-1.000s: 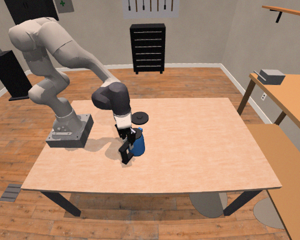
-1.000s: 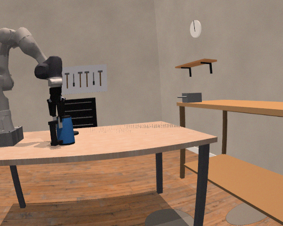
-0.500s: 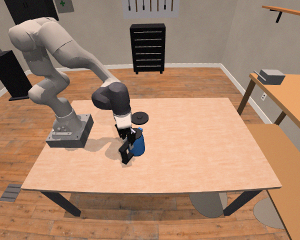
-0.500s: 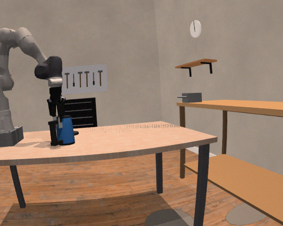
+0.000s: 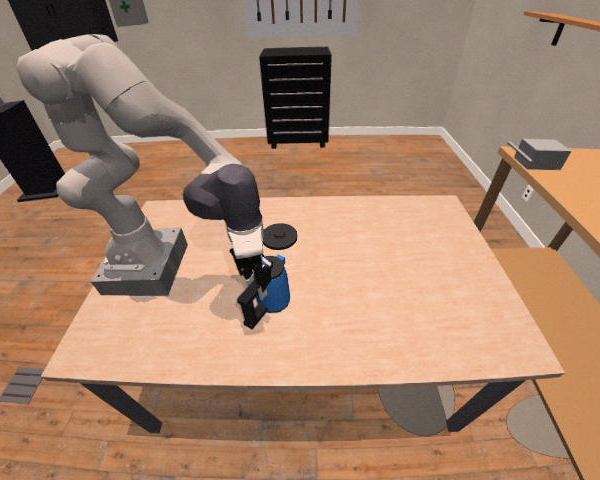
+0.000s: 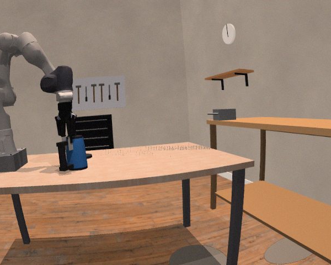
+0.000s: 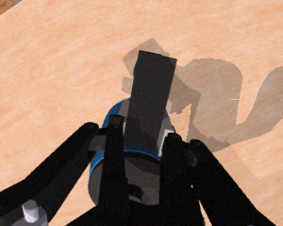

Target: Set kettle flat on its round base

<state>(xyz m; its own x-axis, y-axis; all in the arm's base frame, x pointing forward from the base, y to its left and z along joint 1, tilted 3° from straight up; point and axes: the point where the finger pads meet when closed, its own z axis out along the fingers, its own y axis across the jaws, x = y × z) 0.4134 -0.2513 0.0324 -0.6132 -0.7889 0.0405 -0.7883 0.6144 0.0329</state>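
Note:
The blue kettle stands upright on the table, a little in front of its base. Its black handle points away from the base, toward the table's front. The round dark base lies flat with its stud up; in the exterior view only its edge shows behind the kettle. My gripper reaches straight down and is shut on the top part of the handle, beside the lid.
The arm's grey mount stands on the table's left side. A side bench with a grey box stands to the right, apart from the table.

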